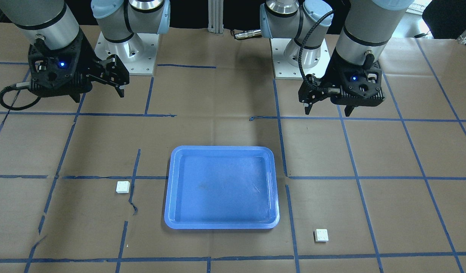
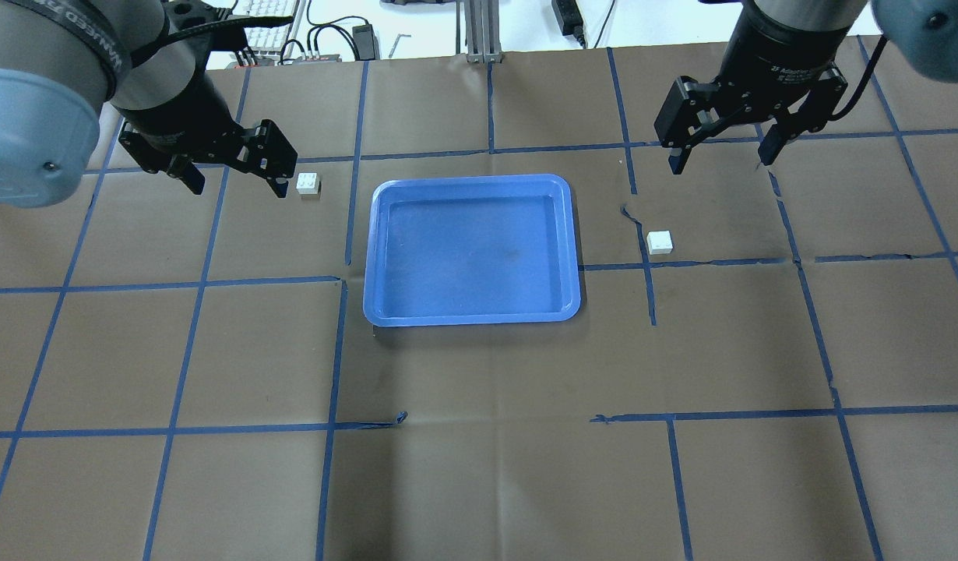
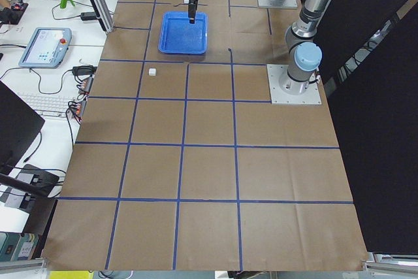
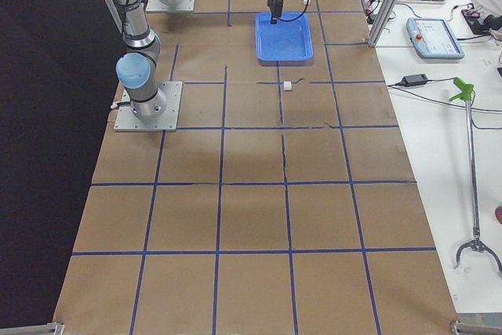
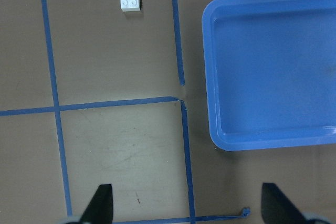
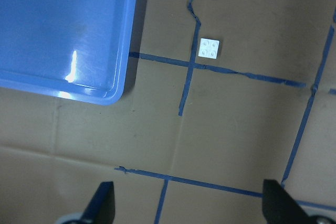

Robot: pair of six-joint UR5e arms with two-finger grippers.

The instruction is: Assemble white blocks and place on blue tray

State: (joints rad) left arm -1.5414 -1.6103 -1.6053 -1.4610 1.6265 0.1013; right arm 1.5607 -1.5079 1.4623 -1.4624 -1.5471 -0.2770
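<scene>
Left tool [image 2: 237, 185] and right tool [image 2: 719, 162] hang released, empty. An off-centre pinch may skid the white blocks [image 2: 308, 184] [image 2: 660, 241].

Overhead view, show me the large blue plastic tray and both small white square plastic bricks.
Large blue plastic tray [image 2: 374, 257], overhead view, left rim.
Small white square brick left of the tray [image 2: 308, 184], overhead view, studded top.
Small white square brick right of the tray [image 2: 660, 241], overhead view, top face.

I see the bench [image 2: 479, 483] covered in brown paper and gridded with blue tape [image 2: 214, 428]. The blue tray [image 2: 471, 249] lies flat near its middle. The left white block [image 2: 308, 184] and the right white block [image 2: 660, 241] sit studs-up on the paper at either side, both clear of the tray.
</scene>
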